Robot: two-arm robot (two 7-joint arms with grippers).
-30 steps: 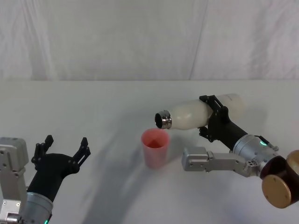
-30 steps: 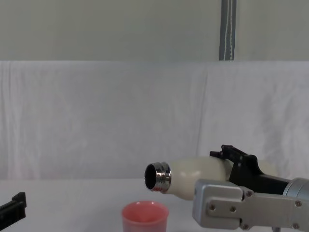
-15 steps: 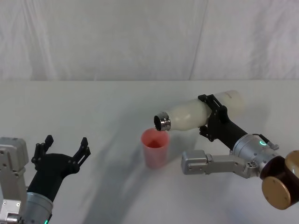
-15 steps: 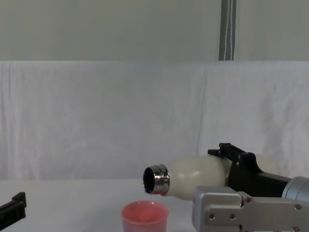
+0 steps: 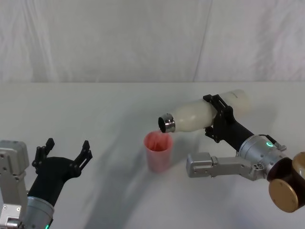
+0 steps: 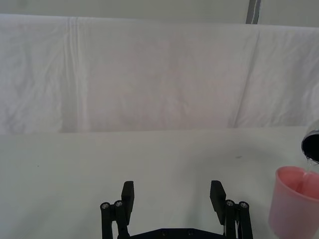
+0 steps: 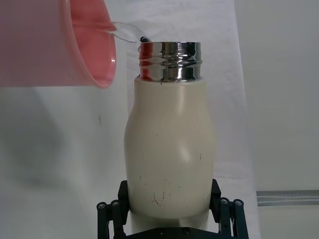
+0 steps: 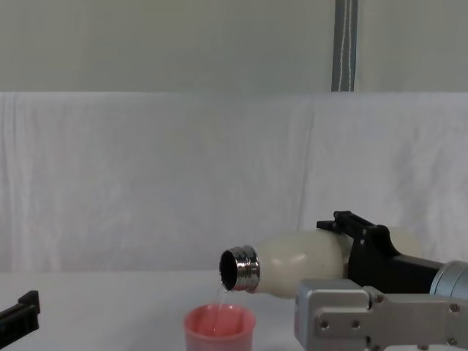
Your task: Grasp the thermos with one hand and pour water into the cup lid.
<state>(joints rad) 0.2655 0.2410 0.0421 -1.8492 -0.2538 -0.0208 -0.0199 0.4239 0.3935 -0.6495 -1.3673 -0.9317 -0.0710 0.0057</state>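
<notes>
Tilting neck-down over the pink cup lid (image 5: 158, 151), the cream thermos (image 5: 206, 115) sits pinched in the right gripper's (image 5: 218, 119) jaws

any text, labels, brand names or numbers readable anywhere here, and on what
None can be read.
Thermos, held by the right gripper: plain cream wall with small dark scuffs; a faint mark near its base in the head view is too small to read.
Cup lid: plain pink, no print.
Left gripper: no markings.

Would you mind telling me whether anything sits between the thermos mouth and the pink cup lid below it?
Nothing visible but the stream of water does. The right gripper holds the thermos tilted, its steel mouth just above the cup lid, and water falls straight into it.
</notes>
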